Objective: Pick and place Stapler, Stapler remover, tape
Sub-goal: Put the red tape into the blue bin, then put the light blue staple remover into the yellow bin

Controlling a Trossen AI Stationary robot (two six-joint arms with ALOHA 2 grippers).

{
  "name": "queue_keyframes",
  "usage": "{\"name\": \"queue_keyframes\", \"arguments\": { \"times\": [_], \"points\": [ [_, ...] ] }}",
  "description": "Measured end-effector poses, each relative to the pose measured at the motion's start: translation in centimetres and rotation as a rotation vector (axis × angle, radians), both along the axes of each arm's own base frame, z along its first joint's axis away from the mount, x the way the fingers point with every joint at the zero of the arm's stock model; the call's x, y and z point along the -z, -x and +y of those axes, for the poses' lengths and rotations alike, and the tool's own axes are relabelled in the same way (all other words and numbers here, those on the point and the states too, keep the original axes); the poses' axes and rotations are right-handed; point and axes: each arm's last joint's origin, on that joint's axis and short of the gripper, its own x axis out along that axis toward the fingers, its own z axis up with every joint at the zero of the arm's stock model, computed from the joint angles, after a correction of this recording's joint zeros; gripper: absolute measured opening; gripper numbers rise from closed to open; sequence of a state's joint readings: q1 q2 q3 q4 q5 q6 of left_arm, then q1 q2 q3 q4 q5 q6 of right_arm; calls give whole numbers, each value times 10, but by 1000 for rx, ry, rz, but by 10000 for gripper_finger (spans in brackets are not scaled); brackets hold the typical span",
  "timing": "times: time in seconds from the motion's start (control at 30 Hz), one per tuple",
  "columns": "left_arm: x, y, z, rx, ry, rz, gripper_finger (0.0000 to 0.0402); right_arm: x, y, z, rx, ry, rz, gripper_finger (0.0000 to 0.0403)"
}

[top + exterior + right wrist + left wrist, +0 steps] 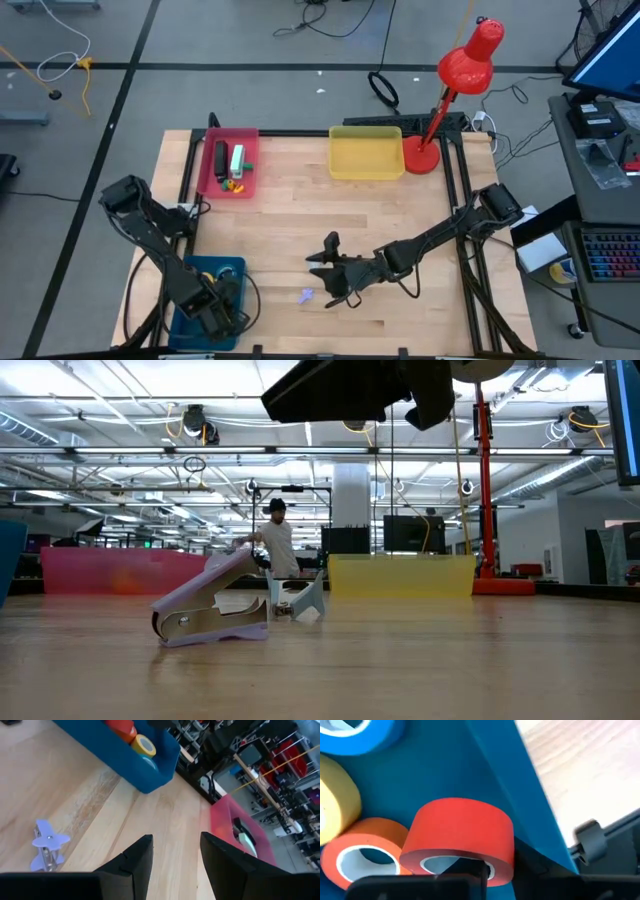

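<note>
The lavender staple remover [305, 295] [212, 608] [47, 845] lies on the wooden table near its near edge. My right gripper [324, 270] [175, 855] hovers open just right of it and touches nothing. My left gripper [215, 300] is down in the blue tray [200, 272], at the red tape roll [460, 837]. The orange [367, 852], yellow [337, 802] and blue [355, 735] rolls lie on the tray floor beside it. A black stapler [220, 158] rests in the pink tray [246, 135]. My left gripper has one dark fingertip [456, 866] inside the red roll's white core [432, 865]. The other finger is at the roll's right side, outside its wall, but the hold on the roll's wall is not plain. The red roll sits over the edge of the orange roll, inside the blue tray.
A yellow tray [365, 152] sits at the table's far edge, with a red desk lamp's base [421, 158] at its right. The pink tray also holds small coloured items [237, 172]. Bare wood lies between the trays. A person [275, 540] stands far behind the table.
</note>
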State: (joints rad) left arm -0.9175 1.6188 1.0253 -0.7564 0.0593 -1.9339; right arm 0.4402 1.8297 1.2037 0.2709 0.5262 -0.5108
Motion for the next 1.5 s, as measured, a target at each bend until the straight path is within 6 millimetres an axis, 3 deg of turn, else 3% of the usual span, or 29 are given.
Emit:
{"name": "queue_keyframes", "arguments": {
  "times": [0.53, 0.7, 1.03, 1.5],
  "points": [
    [4, 1, 4, 71, -52, -33, 157, -1, 0, 0, -6, 4, -6, 155],
    [-2, 4, 4, 70, -50, -65, 171, 4, 3, 1, -11, 26, 45, 155],
    [-37, 15, 11, 117, -163, -421, 153, 25, 14, -7, -37, 12, 303, 154],
    [-80, 13, 24, 305, -404, -856, 152, 29, 0, -42, -113, -145, 376, 159]
  ]
}}
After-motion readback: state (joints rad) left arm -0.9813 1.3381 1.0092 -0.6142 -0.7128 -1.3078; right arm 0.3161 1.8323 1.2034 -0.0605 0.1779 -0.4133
